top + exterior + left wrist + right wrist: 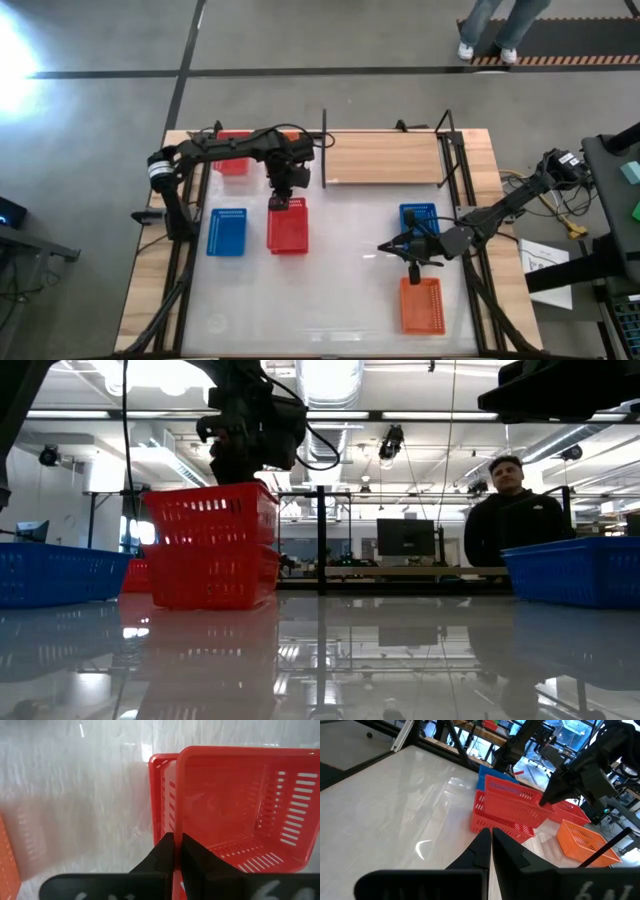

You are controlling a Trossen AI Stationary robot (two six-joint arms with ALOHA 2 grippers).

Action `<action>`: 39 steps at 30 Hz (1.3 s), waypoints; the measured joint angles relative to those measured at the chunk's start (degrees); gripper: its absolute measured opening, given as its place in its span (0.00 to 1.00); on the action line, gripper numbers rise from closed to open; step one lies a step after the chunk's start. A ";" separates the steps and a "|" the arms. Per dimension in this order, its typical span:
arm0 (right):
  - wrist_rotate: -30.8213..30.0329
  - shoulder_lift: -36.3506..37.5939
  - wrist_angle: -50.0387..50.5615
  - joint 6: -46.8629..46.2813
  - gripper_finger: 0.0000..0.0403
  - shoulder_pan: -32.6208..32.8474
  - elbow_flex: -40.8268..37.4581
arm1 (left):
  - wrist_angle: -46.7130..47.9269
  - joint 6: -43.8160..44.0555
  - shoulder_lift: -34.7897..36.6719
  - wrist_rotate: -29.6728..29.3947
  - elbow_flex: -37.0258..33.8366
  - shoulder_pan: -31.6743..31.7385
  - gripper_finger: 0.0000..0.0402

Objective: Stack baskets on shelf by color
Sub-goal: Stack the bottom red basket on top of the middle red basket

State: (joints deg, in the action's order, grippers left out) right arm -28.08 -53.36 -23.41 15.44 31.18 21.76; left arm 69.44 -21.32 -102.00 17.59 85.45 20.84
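My left gripper (pixel 281 200) is shut on a red basket (pixel 210 515), held over a second red basket (pixel 210 575) that stands on the white table left of centre. The pair shows as one red shape in the high view (pixel 288 228). In the left wrist view the held basket (pixel 240 805) sits over the lower one's rim (pixel 157 795). My right gripper (pixel 385 247) is shut and empty over the table's right half, beside a blue basket (pixel 420 216). The wood shelf (pixel 383 158) stands at the far edge. My left gripper pinches the upper red basket's short end wall (pixel 178 815), the end toward the shelf, with one finger inside the basket and one outside. The fingers come from above, pointing down. The basket is slightly tilted, its bottom at the lower basket's rim; whether they touch I cannot tell.
A blue basket (pixel 227 232) lies left of the red pair. A red basket (pixel 233 158) and an orange one (pixel 290 134) stand at the far left, partly under my left arm. An orange basket (pixel 421 305) lies near right. A person (pixel 515 510) stands beyond the table.
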 joint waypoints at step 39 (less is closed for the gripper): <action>0.00 -0.02 -0.05 0.17 0.02 0.00 0.00 | -3.36 4.46 -0.04 -0.70 -0.30 -2.23 0.23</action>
State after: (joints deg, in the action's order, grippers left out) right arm -28.08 -53.39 -23.46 15.62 31.18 21.76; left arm 66.09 -16.86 -102.04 16.88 85.16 18.61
